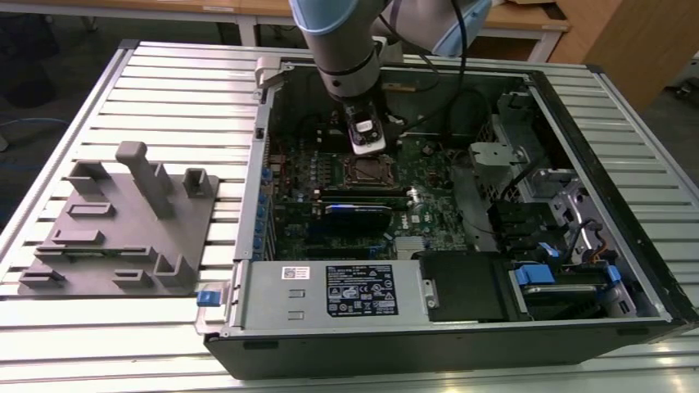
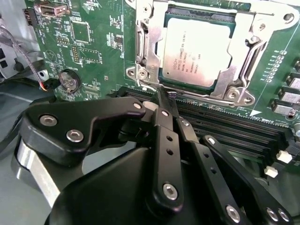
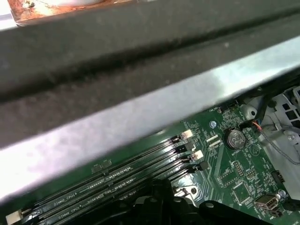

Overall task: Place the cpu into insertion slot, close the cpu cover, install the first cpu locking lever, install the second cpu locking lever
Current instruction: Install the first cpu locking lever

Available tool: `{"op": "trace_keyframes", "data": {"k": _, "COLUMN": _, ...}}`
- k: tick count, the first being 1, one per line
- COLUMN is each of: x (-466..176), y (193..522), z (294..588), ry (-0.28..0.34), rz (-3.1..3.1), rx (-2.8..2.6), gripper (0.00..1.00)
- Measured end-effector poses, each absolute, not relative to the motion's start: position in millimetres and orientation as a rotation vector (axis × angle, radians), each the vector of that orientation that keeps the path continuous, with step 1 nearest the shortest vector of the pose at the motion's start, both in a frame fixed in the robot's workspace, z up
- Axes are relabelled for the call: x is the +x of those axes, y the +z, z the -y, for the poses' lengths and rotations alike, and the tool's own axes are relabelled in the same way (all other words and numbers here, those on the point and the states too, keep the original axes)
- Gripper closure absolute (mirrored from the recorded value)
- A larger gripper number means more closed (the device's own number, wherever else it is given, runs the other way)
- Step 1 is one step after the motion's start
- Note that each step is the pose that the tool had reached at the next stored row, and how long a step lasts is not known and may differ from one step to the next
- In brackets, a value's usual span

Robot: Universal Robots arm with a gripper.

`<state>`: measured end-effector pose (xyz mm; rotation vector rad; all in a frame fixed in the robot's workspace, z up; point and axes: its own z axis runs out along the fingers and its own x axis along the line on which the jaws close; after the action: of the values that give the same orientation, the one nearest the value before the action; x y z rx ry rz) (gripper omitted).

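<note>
In the second wrist view the cpu (image 2: 199,47), a square chip with a silvery top, lies flat in the insertion slot (image 2: 199,11). The cpu cover (image 2: 146,51), a silvery metal frame, lies down around the chip. My gripper (image 2: 163,96) is shut, its black fingertips together at the edge of the cover that faces the memory slots. I cannot tell whether anything is between them. In the exterior view the gripper (image 1: 368,152) hangs just above the socket (image 1: 367,171) inside the open computer case. The locking levers cannot be told apart from the frame.
Long black memory slots (image 2: 234,126) run beside the socket and also appear as memory slots (image 3: 117,176) in the first wrist view. A coin battery (image 2: 69,79) sits on the green board. The arm reaches in from above through the open case top. A grey fixture (image 1: 120,221) stands on the table.
</note>
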<state>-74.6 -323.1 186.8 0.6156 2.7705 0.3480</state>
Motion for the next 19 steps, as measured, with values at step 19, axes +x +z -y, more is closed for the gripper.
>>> {"op": "trace_keyframes", "data": {"k": 19, "x": -74.6, "y": 185.4, "z": 328.3, "ry": 0.382, "rz": -2.764, "rx": 0.622, "gripper": 0.90}}
